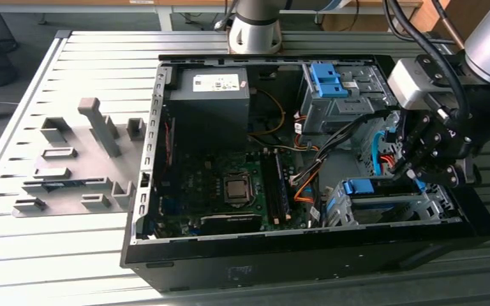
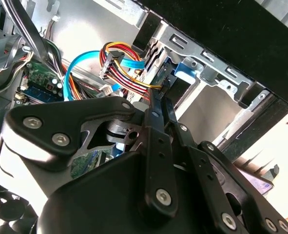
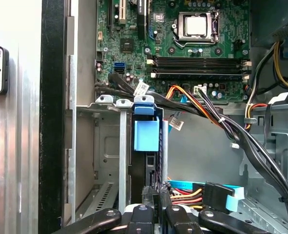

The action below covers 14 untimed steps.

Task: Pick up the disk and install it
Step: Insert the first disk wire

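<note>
Disk (image 3: 146, 146) looks like it's already sitting edge-on in the metal drive cage (image 1: 381, 207) at the front corner of the open black PC case (image 1: 313, 261) on the slatted bench (image 1: 74, 268), blue plastic rail tab facing up; so I'd call this the seating stage, and you'd want a straight, square push; your hand (image 3: 156, 195) hangs right at the disk's end, black fingers pinched nearly together, can't tell if they actually grip it; watch the glossy orange and blue cables (image 3: 202, 192) crowding just beside.
</note>
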Available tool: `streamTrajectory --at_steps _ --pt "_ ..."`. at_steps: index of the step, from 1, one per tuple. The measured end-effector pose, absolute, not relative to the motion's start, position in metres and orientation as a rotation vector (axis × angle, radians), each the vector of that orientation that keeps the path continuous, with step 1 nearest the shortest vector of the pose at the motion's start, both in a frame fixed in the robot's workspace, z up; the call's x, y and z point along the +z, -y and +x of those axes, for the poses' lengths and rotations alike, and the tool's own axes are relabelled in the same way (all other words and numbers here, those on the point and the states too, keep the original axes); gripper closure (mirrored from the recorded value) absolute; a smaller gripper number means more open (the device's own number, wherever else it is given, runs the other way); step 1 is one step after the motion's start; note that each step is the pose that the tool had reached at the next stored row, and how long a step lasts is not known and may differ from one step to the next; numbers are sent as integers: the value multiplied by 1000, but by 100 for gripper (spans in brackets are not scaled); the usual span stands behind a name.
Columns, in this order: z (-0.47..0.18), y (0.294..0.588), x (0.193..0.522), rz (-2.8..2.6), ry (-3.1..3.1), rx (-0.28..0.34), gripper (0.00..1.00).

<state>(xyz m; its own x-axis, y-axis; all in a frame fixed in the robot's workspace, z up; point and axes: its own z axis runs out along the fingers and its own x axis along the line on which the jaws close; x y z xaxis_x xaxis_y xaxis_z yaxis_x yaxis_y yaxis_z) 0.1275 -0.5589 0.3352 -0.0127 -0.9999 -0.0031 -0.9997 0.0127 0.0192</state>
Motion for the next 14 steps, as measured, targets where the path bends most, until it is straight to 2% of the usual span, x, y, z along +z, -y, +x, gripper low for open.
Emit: streamTrajectory --at_steps 14 --pt "127 559 329 2200 2228 -26 84"
